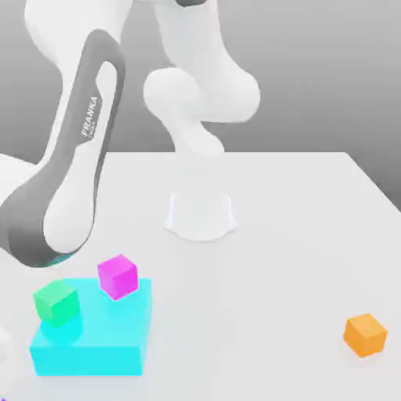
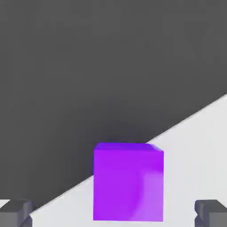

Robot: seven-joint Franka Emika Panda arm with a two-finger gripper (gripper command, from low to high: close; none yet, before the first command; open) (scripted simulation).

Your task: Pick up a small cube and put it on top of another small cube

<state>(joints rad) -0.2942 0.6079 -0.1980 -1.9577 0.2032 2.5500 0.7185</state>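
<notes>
The exterior view gives most of the layout: a white bench [image 1: 298,235], the white and grey arm [image 1: 74,164] leaning down at the exterior view's left, and 3 small cubes plus one large cyan block [image 1: 94,333]. The green cube [image 1: 55,303] and the magenta cube [image 1: 117,276] appear at the far top edge of the cyan block, green to the left, magenta to the right; whether they rest on it or stand just behind it I cannot tell. The orange cube [image 1: 365,334] stands alone, well apart, near the right edge of the bench.

The hand view gives what the exterior view does not: the claw [image 2: 113,213] with both dark grey fingertips [image 2: 15,212] at the two sides, spread wide apart and holding nothing. Between them, w/ free room on both sides, stands a purple-looking cube [image 2: 128,181] (not the magenta one, the colour reads more violet here). It touches neither fingertip. Behind it the bench edge runs diagonally, and beyond is plain dark grey background.

Room: the middle and right of the bench are open, only the pale round arm base [image 1: 200,215] sits at the far centre.

All cubes are smooth, matt, w/ sharp edges and flat faces; the arm shells are rounded and slightly glossy.
</notes>
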